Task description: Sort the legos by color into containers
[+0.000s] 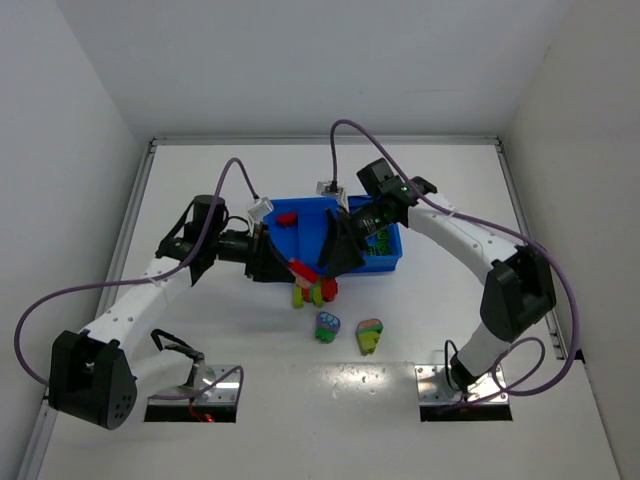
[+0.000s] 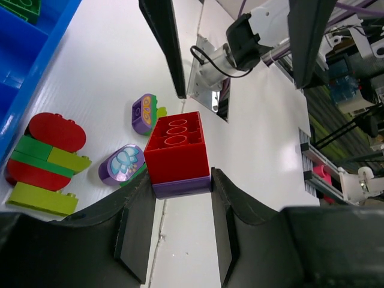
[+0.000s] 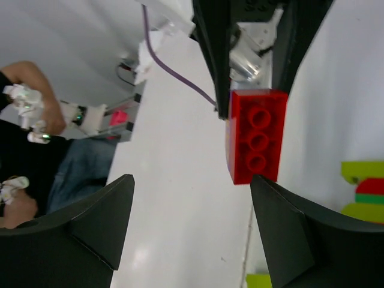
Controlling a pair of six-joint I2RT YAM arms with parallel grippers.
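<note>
My left gripper (image 2: 180,182) is shut on a red brick (image 2: 178,147) with a purple plate under it, held above the table just in front of the blue tray (image 1: 392,262). Facing it, my right gripper (image 3: 192,186) stands open, its fingers (image 3: 282,216) apart and off the red brick (image 3: 257,135). On the table below lie a red, green and yellow-green cluster (image 1: 313,292), a purple and green piece (image 1: 328,325) and a pink, green and yellow piece (image 1: 369,334). A red brick (image 1: 286,218) lies in the tray's left compartment and green bricks (image 1: 380,256) in its right one.
The tray's blue wall (image 2: 24,66) shows at the left of the left wrist view, close to the cluster (image 2: 45,162). White walls enclose the table on three sides. Both arms' cables loop over the tray area.
</note>
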